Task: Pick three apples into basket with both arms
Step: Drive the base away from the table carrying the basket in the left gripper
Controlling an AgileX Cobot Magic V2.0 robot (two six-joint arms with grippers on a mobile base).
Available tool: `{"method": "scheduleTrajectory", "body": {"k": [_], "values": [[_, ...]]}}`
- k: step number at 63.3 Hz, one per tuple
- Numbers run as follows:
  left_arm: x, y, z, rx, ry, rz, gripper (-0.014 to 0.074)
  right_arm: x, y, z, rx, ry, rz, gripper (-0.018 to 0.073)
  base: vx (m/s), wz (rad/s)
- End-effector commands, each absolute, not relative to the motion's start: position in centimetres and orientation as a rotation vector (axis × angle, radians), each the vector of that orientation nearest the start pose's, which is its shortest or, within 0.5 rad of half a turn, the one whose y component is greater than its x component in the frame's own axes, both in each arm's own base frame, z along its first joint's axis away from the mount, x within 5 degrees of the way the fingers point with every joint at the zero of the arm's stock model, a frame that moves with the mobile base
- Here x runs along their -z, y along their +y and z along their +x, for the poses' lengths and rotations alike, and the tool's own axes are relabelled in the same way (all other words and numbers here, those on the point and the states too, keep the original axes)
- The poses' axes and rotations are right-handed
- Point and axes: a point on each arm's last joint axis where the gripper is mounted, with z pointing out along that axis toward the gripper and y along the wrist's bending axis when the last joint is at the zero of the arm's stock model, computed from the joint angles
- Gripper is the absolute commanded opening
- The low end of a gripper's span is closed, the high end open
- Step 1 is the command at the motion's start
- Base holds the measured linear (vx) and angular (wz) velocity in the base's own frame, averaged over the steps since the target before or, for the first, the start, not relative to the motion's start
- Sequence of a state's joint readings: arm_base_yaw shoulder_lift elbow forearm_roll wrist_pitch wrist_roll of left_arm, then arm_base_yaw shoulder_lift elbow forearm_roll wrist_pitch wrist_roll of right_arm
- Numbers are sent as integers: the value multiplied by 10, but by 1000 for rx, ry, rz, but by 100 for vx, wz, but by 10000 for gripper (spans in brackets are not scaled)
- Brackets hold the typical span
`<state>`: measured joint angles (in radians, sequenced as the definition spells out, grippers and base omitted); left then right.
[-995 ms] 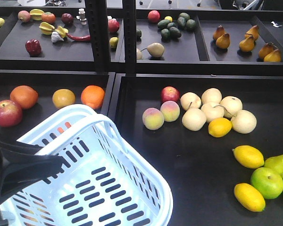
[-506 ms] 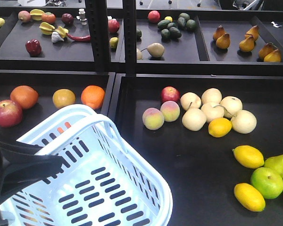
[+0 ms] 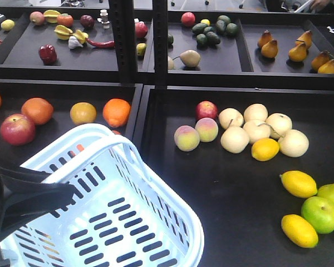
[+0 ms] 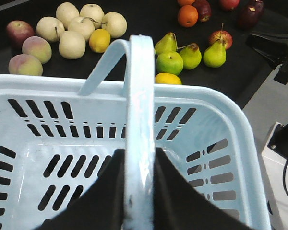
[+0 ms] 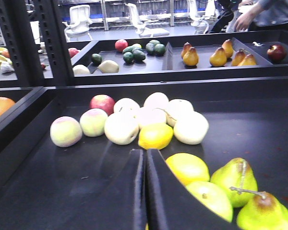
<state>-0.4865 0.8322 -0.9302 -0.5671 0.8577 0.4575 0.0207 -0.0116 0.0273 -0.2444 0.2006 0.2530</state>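
The pale blue basket (image 3: pixel 108 222) hangs at the lower left, tilted, with nothing visible inside it. My left gripper (image 3: pixel 67 192) (image 4: pixel 139 153) is shut on the basket's hoop handle (image 4: pixel 137 96). One red apple (image 3: pixel 18 129) lies in the left tray, behind the basket. Another red apple (image 3: pixel 206 109) (image 5: pixel 102 103) (image 4: pixel 19 31) sits at the back of the right tray beside two peaches. My right gripper (image 5: pixel 145 152) is shut with nothing in it, low over the right tray, just in front of a lemon (image 5: pixel 155 135).
Oranges (image 3: pixel 117 111) line the left tray. Pale round fruits (image 3: pixel 256 130), lemons (image 3: pixel 298 183) and green pears (image 5: pixel 233 179) fill the right tray. A black shelf post (image 3: pixel 156 44) splits the trays. The upper shelf holds more fruit.
In the front view the shelves and fruit have shifted slightly right. The basket and my left gripper keep the same place in the frame.
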Motion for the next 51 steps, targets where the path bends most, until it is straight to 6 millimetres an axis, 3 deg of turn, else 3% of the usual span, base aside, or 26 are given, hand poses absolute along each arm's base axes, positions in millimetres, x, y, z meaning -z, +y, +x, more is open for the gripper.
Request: {"method": "scheduleTrajectory", "body": {"k": [1,24,51], "values": [[-398,-103,115,735,1916,744,-6,-189,-2,56,14,1625,5,-5,-5,12],[-398,-103,115,735,1916,744,-6,-189,-2,56,14,1625,5,-5,-7,25],[-398,-103,115,735,1916,744,-6,-189,-2,56,14,1625,5,-5,-13,51]]}}
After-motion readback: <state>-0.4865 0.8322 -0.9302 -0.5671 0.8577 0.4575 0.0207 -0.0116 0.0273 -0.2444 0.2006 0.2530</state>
